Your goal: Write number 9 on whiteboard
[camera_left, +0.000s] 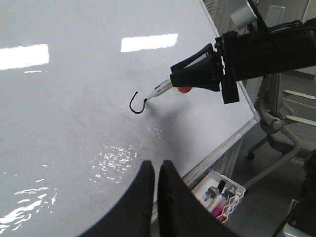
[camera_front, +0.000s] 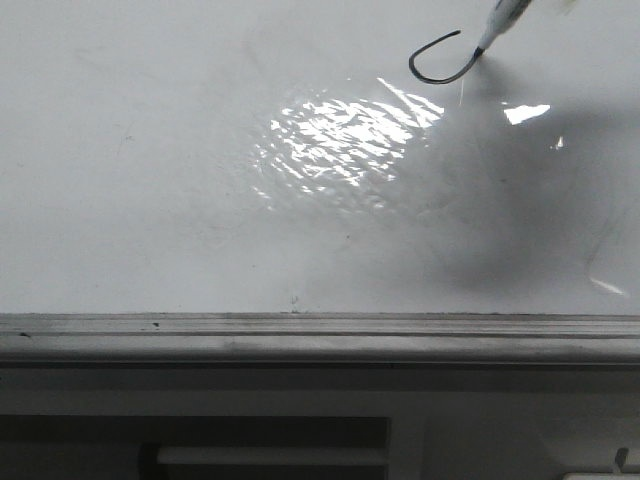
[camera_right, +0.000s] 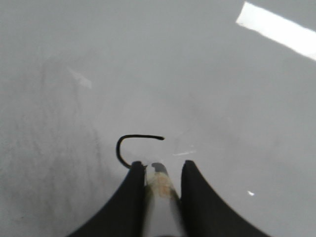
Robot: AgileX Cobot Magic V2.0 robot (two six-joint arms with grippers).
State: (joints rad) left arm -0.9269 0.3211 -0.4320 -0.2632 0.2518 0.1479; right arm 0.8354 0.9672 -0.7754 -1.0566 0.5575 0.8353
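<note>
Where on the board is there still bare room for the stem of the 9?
Nearly all of the whiteboard is bare: everything between the curved stroke and the grey rail, glare patch included. It is crowded only at the far right corner, where the right end effector holds the marker on the stroke.

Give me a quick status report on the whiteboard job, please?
Right gripper shut on marker, tip on whiteboard. Left gripper shut, empty. Number 9 only a partial curve. Nothing in the way.
</note>
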